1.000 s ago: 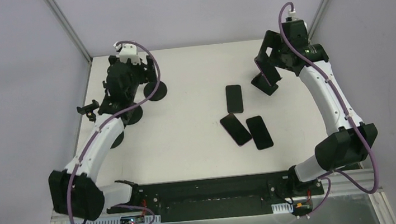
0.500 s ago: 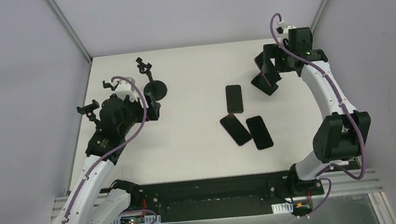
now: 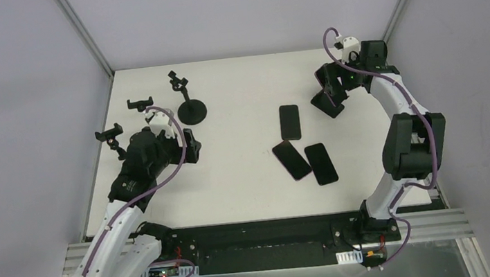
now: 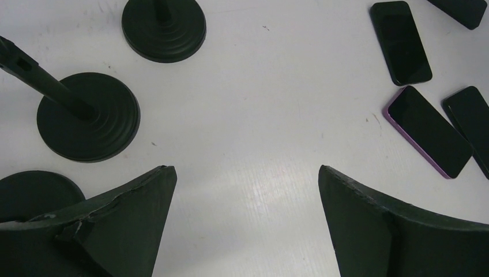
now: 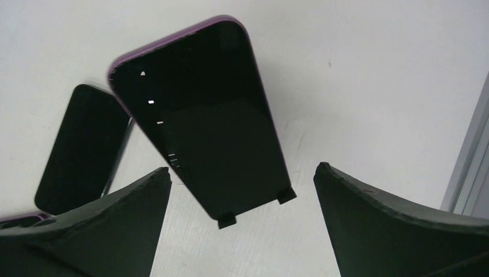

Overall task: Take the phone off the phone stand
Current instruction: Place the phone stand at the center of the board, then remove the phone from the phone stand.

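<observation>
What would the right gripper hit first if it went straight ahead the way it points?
Probably the purple-edged phone on its stand, centred ahead of the open right gripper; distance unclear.

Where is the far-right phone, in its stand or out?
In: the purple-edged phone rests tilted, lower edge on two lips of the phone stand.

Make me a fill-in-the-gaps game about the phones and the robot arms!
1. ___ phones lie flat on the table.
2. The phone in the stand has a ___ case.
3. The left end effector and right end effector are both ___.
Missing words: three; purple; open.
</observation>
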Controlling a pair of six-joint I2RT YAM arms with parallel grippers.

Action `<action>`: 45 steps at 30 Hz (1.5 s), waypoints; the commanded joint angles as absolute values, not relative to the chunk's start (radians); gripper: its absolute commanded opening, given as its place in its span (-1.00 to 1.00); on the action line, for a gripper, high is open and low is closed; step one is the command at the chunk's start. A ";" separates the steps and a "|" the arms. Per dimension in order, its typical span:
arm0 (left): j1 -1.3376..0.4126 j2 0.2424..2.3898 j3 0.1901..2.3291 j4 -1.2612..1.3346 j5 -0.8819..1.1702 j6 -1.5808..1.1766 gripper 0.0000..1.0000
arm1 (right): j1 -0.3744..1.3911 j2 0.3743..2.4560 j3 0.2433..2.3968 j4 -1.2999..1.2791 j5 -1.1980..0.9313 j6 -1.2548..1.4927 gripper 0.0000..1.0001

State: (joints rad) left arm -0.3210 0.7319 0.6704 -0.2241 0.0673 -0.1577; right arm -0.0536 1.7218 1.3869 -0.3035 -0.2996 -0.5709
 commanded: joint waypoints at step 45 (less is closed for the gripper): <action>-0.325 0.809 0.670 -0.225 0.115 -0.072 0.96 | -0.077 1.992 1.708 -0.530 -0.633 -0.844 0.75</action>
